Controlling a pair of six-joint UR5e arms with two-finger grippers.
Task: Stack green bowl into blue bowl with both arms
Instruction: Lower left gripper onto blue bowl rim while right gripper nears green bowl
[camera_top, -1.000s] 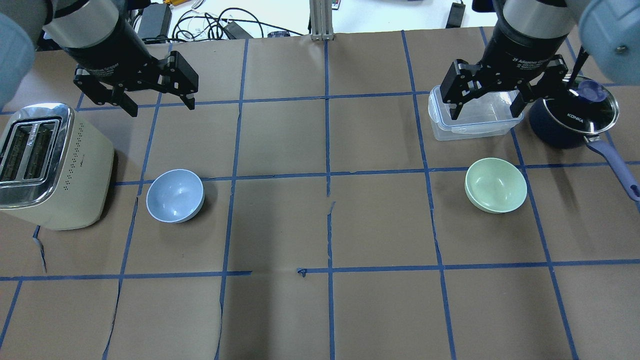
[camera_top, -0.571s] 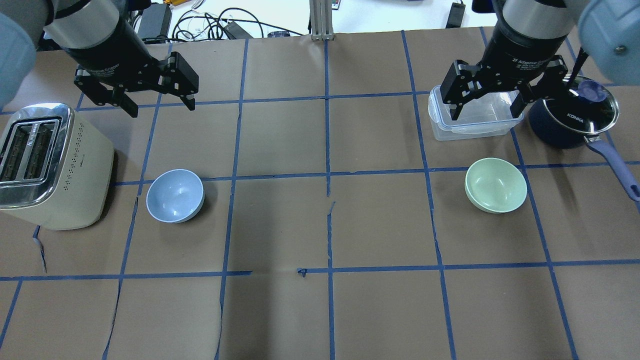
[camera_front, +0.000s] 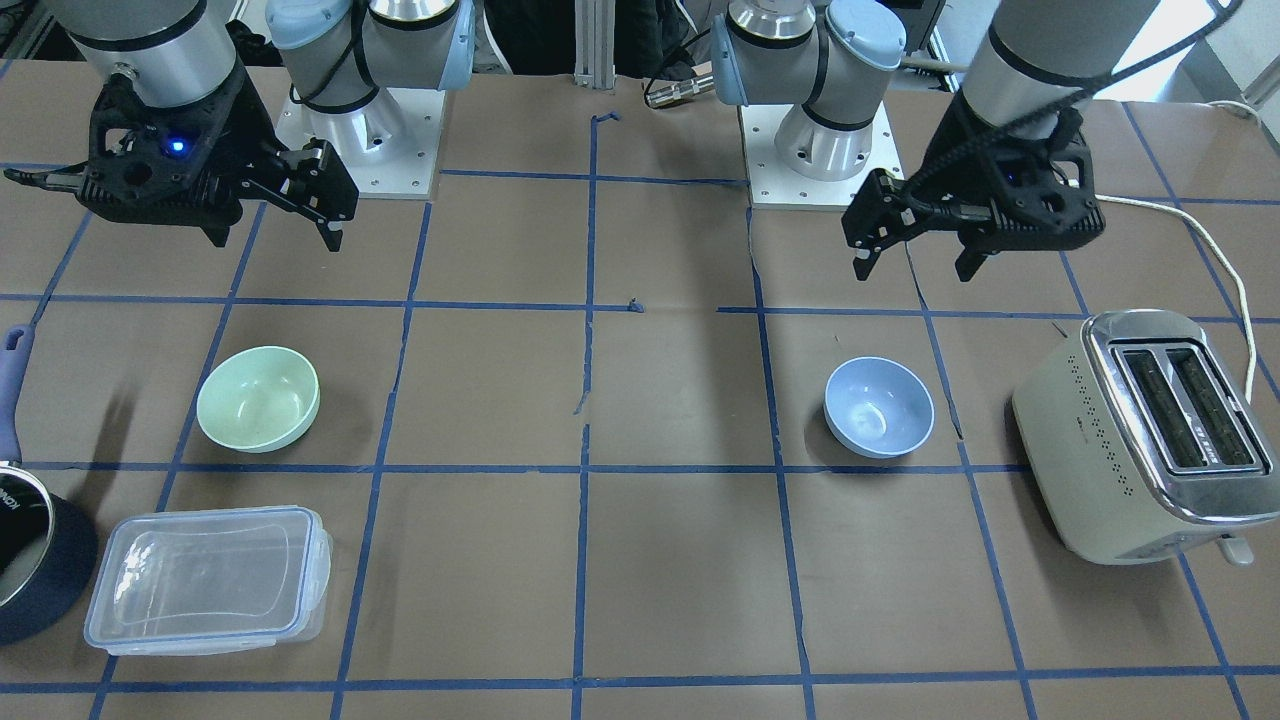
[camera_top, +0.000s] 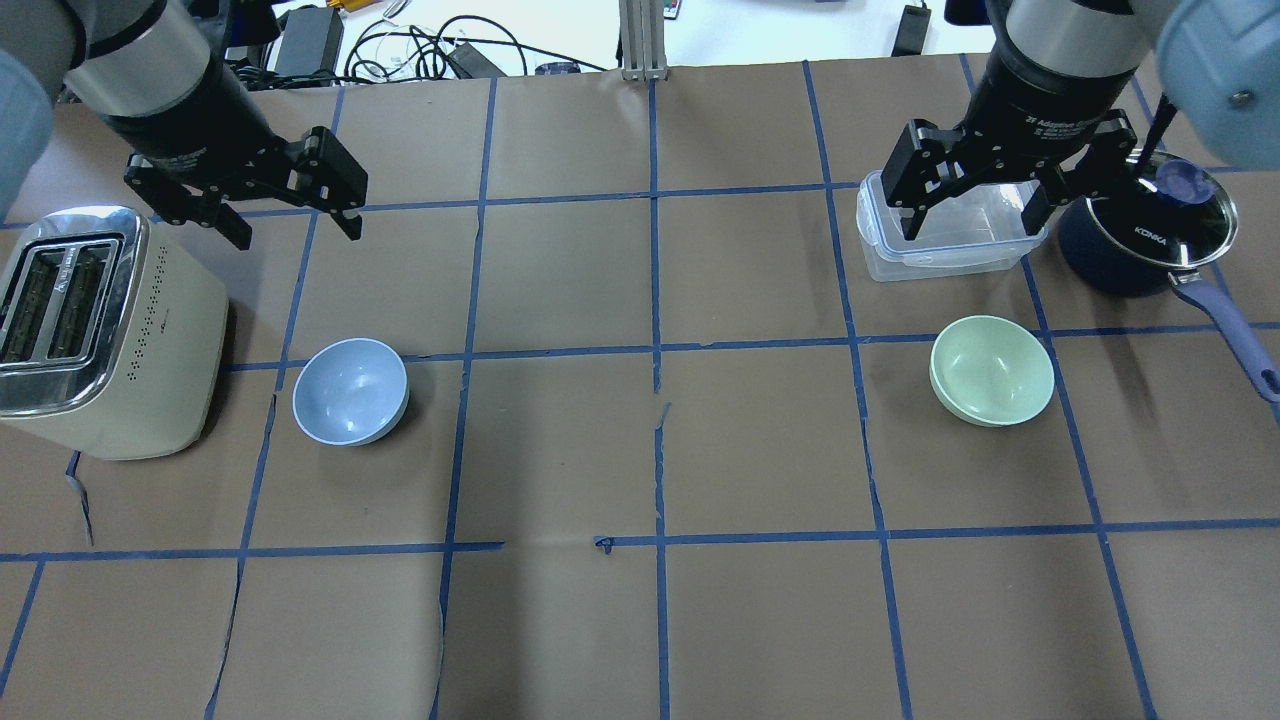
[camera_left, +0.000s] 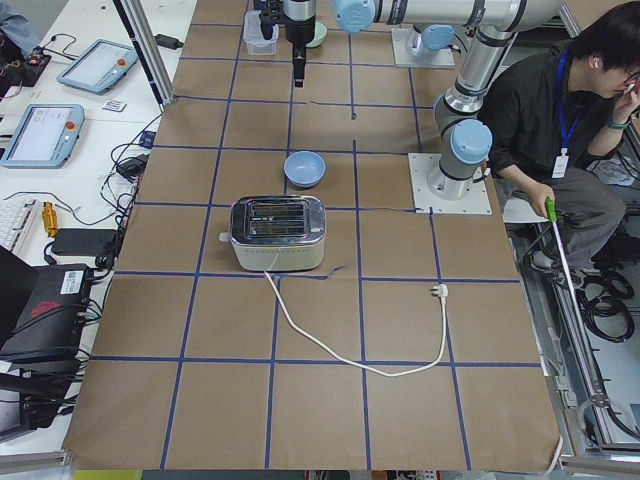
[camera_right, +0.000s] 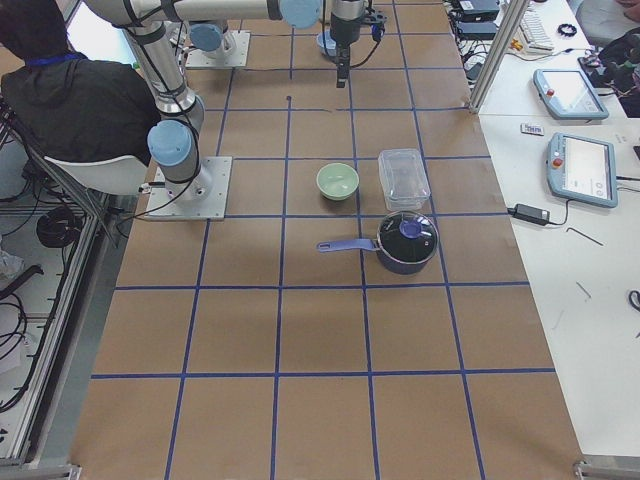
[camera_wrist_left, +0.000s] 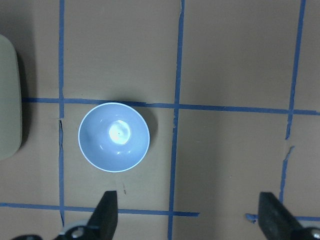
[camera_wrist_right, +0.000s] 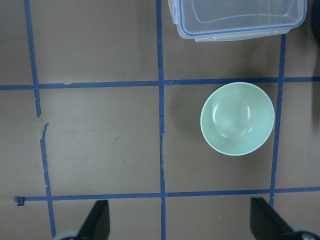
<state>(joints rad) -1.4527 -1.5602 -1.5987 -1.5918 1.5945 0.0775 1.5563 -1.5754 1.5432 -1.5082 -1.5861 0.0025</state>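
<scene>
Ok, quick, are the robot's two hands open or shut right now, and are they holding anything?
Left gripper: open, holding nothing.
Right gripper: open, holding nothing.

Our left gripper (camera_top: 298, 232) and right gripper (camera_top: 969, 226) were matte black, white lettering (camera_top: 1060, 125) above the right fingers, a small blue light (camera_front: 178, 147) behind them, our left arm (camera_front: 1045, 40) and right arm (camera_front: 140, 30) were silver-grey tubes, light-blue joint caps (camera_front: 868, 28), black cable (camera_front: 995, 118) wound round the left.
</scene>
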